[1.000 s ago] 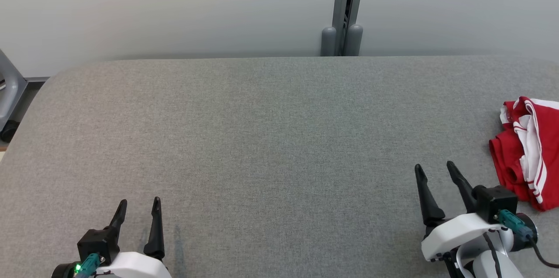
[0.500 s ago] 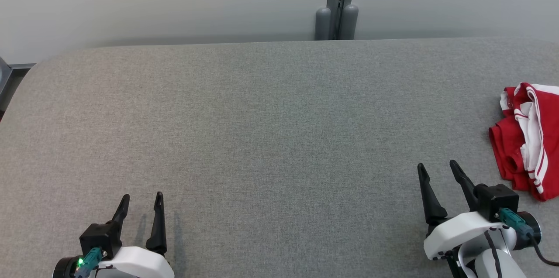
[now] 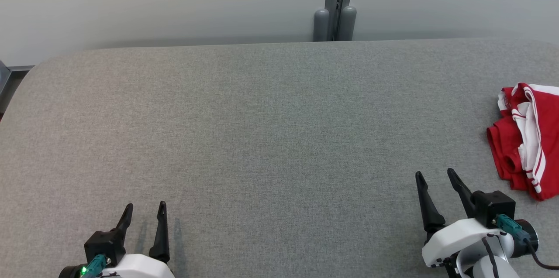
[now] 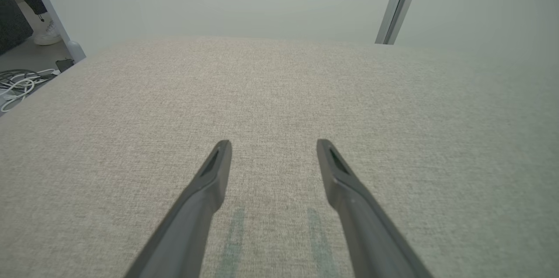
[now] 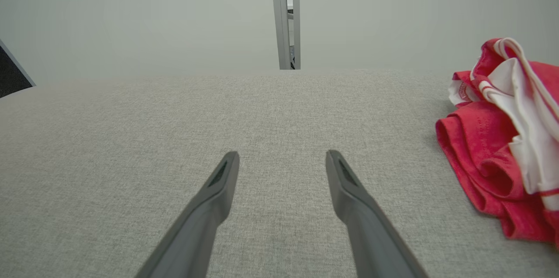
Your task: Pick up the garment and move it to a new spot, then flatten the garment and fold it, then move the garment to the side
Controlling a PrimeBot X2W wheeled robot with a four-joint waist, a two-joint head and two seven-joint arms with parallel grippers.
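Note:
The garment (image 3: 522, 138) is a crumpled red cloth with white stripes, lying at the right edge of the grey table, partly cut off by the head view's border. My right gripper (image 3: 434, 174) stands open over the table's front right, a short way left of and nearer than the garment, touching nothing. In the right wrist view the garment (image 5: 498, 138) bunches to the right of my open right gripper (image 5: 282, 155). My left gripper (image 3: 146, 204) is open at the front left, far from the cloth; in its wrist view the left gripper (image 4: 273, 142) hovers over bare fabric.
The grey fabric-covered table (image 3: 262, 129) spans the view, with rounded far corners. A grey post (image 3: 335, 3) rises behind its far edge against a pale wall. Cables (image 4: 17, 81) lie on the floor off the table's left side.
The head camera has tilted, shifting the whole scene upward. Both grippers sit slightly lower in the view, still open. The garment lies as before.

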